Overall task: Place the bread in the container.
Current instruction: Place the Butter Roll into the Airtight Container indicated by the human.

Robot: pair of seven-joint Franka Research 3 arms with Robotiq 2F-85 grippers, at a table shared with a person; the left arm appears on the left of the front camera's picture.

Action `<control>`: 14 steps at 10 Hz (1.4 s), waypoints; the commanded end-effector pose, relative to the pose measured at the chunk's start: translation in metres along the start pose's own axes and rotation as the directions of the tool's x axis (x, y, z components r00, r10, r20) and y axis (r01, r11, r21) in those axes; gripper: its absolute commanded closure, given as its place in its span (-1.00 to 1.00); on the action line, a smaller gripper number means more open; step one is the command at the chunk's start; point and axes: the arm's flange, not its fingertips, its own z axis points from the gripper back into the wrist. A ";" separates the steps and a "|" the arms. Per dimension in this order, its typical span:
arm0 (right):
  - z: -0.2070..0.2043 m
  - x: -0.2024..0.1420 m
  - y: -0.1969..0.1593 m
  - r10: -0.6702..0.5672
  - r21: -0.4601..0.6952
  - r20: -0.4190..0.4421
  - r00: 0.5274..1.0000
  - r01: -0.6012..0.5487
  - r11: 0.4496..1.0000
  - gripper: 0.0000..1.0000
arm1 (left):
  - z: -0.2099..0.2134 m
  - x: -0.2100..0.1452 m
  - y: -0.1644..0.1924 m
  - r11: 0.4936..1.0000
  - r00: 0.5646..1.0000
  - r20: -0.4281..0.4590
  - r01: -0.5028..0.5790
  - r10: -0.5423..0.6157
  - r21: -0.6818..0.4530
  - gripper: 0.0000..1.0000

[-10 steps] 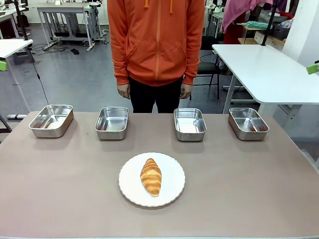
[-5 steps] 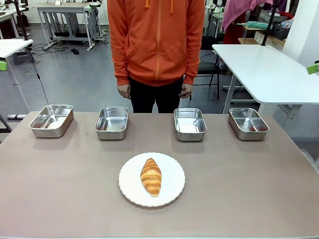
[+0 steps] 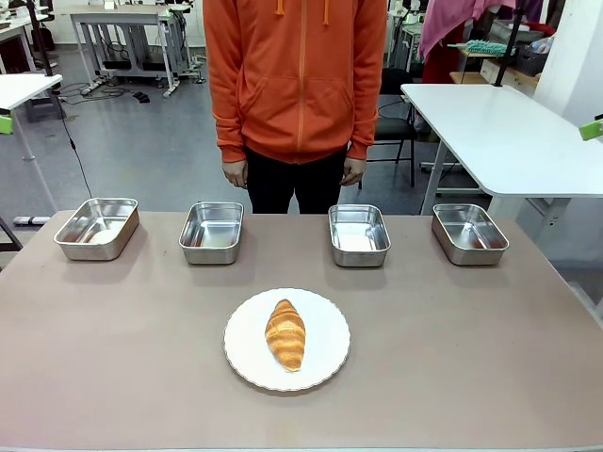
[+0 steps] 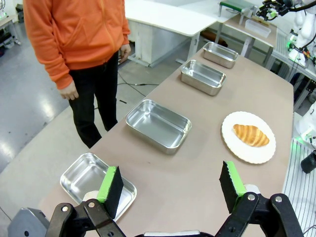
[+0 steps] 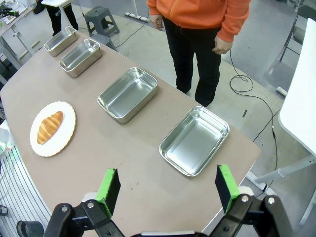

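While the bread point(image 3: 285, 333) lies on a round white plate point(image 3: 326, 365) near mid-bench point(image 3: 490, 367), its long axis runs roughly 12 to 6 o'clock in the front view. It is on the plate and in none of the trays.

Four steel trays sit in a row by the far edge. From the plate:
- far-left tray point(image 3: 94, 250) at 10 o'clock
- second tray point(image 3: 209, 255) at 11 o'clock
- third tray point(image 3: 359, 258) at 1 o'clock
- far-right tray point(image 3: 466, 254) at 2 o'clock

All four stand apart from each other and well apart from the plate. All look alike, so I cannot tell which one is meant.

A person in an orange hoodie point(image 3: 297, 75) stands at 12 o'clock beyond the far edge. One hand point(image 3: 234, 172) and the other hand point(image 3: 351, 171) hang at the sides, off the bench.

Left jaws, left wrist view: wide apart, green pads point(image 4: 106, 183) gripping nothing, up above the bench. One pad overlaps the far-left tray. The bread is at about 2 o'clock from them.

Right jaws, right wrist view: wide apart too, green pads point(image 5: 109, 190) gripping nothing, also up above the bench. The far-right tray is ahead at about 12 o'clock and the bread at about 10 o'clock.
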 end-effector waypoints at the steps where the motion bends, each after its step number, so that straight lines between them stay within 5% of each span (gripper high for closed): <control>1: -0.001 0.001 0.000 0.002 0.009 0.023 1.000 -0.002 1.000 -1.00 | 0.000 0.000 -0.001 1.000 1.000 0.004 0.009 -0.009 -0.004 -1.00; 14: -0.001 0.001 0.000 0.002 0.009 0.023 1.000 -0.002 1.000 -1.00 | 0.000 0.000 -0.001 1.000 1.000 0.004 0.009 -0.009 -0.004 -1.00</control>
